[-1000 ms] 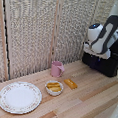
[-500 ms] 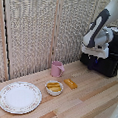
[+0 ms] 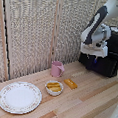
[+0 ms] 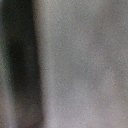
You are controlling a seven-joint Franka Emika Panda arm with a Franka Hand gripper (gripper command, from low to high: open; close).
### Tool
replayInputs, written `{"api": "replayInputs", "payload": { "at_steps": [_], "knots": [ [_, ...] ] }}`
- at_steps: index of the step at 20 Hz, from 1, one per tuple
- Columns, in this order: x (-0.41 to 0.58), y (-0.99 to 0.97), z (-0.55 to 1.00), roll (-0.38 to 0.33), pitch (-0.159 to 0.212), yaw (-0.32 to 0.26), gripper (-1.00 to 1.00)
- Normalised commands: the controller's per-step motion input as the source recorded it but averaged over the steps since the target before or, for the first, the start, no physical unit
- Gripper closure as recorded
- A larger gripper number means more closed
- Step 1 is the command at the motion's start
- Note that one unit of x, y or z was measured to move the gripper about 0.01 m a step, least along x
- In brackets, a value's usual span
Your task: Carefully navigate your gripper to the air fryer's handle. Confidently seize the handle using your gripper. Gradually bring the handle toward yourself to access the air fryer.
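hanging at the front of the air fryer [image 3: 111,53], the gripper [image 3: 93,61] is too dark to tell its spread; the air fryer sits on the worktop [image 3: 87,104], well apart from the pink mug [image 3: 57,69].

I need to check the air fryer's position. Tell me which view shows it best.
The exterior view: the black air fryer sits at that view's right, partly hidden by the white arm. The wrist view is only a grey and dark blur, with nothing recognisable.
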Motion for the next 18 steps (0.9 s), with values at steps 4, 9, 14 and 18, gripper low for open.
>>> {"api": "replayInputs", "payload": {
  "at_steps": [4, 9, 14, 18],
  "knots": [
    [-0.126, 0.98, -0.30, 0.000, 0.000, -0.021, 1.00],
    [0.010, 0.87, -0.27, 0.000, 0.016, -0.111, 1.00],
    [0.000, 0.81, -0.14, 0.028, 0.027, -0.121, 1.00],
    [-0.076, 0.86, -0.12, 0.018, 0.062, -0.056, 1.00]
  ]
}}
